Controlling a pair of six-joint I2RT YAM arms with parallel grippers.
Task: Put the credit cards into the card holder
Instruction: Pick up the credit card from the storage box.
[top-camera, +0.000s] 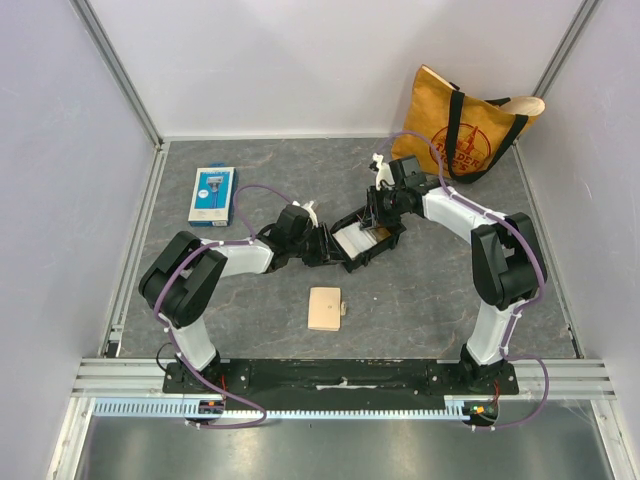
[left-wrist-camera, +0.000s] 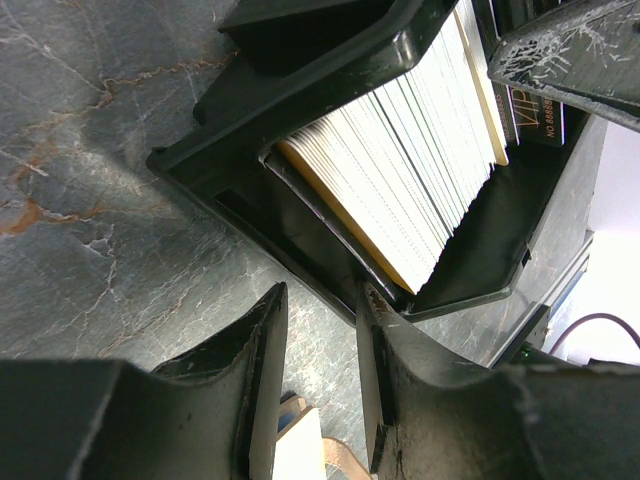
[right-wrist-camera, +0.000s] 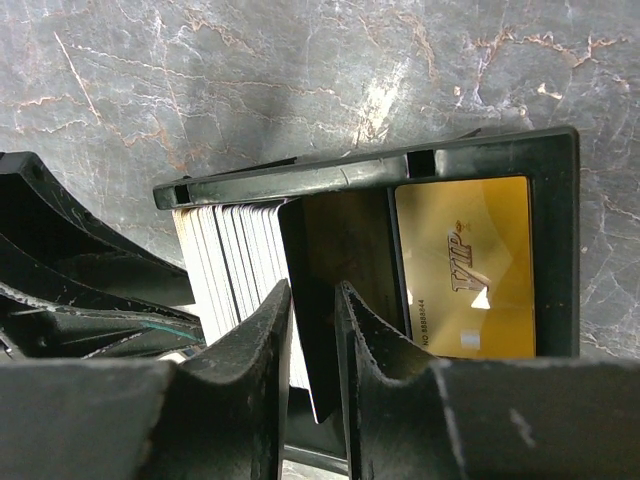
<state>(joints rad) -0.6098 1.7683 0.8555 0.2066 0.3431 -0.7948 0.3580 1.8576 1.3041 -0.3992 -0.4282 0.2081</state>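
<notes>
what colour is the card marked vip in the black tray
Gold, with dark lettering. The shiny rectangular plastic card shows best in the right wrist view.

Two arms enter from the bottom of the top view, the left arm (top-camera: 215, 262) and the right arm (top-camera: 495, 250). Each carries one tool, the left tool (left-wrist-camera: 320, 300) and the right tool (right-wrist-camera: 315, 295). One black tray (top-camera: 372, 258) sits at centre. It contains one gold card (right-wrist-camera: 465, 265), one dark card (right-wrist-camera: 335, 260) and a packed row of white cards (left-wrist-camera: 410, 160), too many to count. One tan card holder (top-camera: 325, 308) lies at lower centre, one blue-and-white package (top-camera: 212, 195) at upper left and one yellow tote bag (top-camera: 465, 125) at upper right.
</notes>
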